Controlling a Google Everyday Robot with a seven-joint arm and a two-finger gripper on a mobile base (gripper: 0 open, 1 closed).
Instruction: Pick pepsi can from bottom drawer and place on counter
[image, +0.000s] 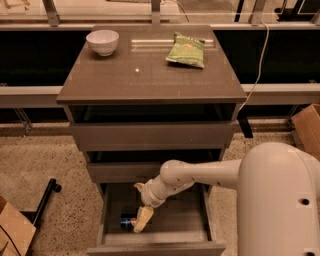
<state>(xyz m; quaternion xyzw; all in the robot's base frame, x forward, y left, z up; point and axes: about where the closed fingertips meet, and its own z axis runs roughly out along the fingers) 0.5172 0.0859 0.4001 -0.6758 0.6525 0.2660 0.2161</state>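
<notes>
The pepsi can (127, 221) lies on its side on the floor of the open bottom drawer (155, 246), near its front left. It shows dark blue with a bit of red and is partly hidden. My gripper (141, 221) reaches down into the drawer on the white arm (200, 175) and sits right beside the can's right end, seeming to touch it. The counter (150, 75) is the grey-brown top of the cabinet, well above the gripper.
A white bowl (102, 41) stands at the counter's back left and a green snack bag (186, 50) lies at its back right. The two upper drawers (150, 136) are slightly ajar. Cardboard boxes (307, 127) stand on the floor at right and at bottom left.
</notes>
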